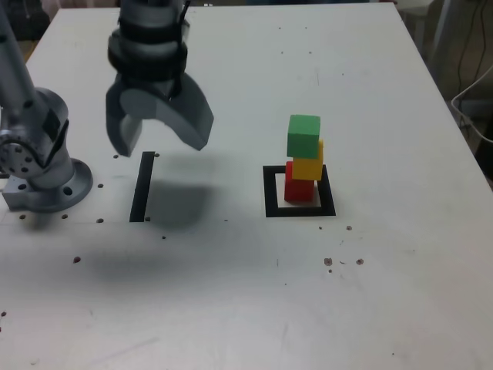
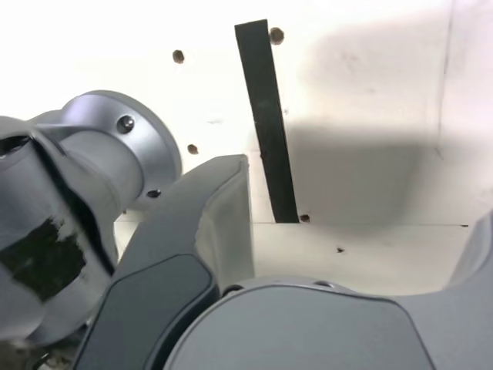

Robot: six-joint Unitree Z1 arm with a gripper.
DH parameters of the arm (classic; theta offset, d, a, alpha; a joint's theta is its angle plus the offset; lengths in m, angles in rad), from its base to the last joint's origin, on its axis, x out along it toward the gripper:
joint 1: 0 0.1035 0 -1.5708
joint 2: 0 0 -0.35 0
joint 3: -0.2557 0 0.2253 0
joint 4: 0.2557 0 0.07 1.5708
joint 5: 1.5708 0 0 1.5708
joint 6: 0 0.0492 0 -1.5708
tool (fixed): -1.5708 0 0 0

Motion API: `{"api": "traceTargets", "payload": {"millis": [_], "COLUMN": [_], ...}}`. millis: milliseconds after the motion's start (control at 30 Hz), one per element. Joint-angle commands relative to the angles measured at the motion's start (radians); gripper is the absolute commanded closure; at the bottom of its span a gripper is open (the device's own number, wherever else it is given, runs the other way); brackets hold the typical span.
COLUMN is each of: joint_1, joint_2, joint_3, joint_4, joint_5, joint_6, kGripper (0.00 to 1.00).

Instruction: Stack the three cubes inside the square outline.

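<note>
The red cube (image 1: 297, 187) sits inside the square outline (image 1: 271, 193) on the desk (image 1: 385, 293); the yellow cube (image 1: 310, 164) rests on it and the green cube (image 1: 303, 136) tops the stack, each slightly offset yet balanced. The stacking appears complete. The gripper (image 1: 162, 144) hangs well apart from the stack, above the black strip (image 1: 142, 187), fingers spread wide and empty. No labels or writing are legible.

White table (image 1: 385, 308), small drilled holes, diffuse light; cables (image 1: 470, 100) beyond exterior view's right edge.
</note>
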Motion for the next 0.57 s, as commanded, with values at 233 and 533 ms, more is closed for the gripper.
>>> {"api": "traceTargets", "payload": {"millis": [233, 533], "joint_1": [0.002, 0.002], "joint_2": [-0.020, -0.053], "joint_3": [0.068, 0.100], "joint_4": [-0.006, -0.021], "joint_5": [-0.004, -0.016], "joint_6": [0.001, 0.001], "kGripper": [0.01, 0.01]}}
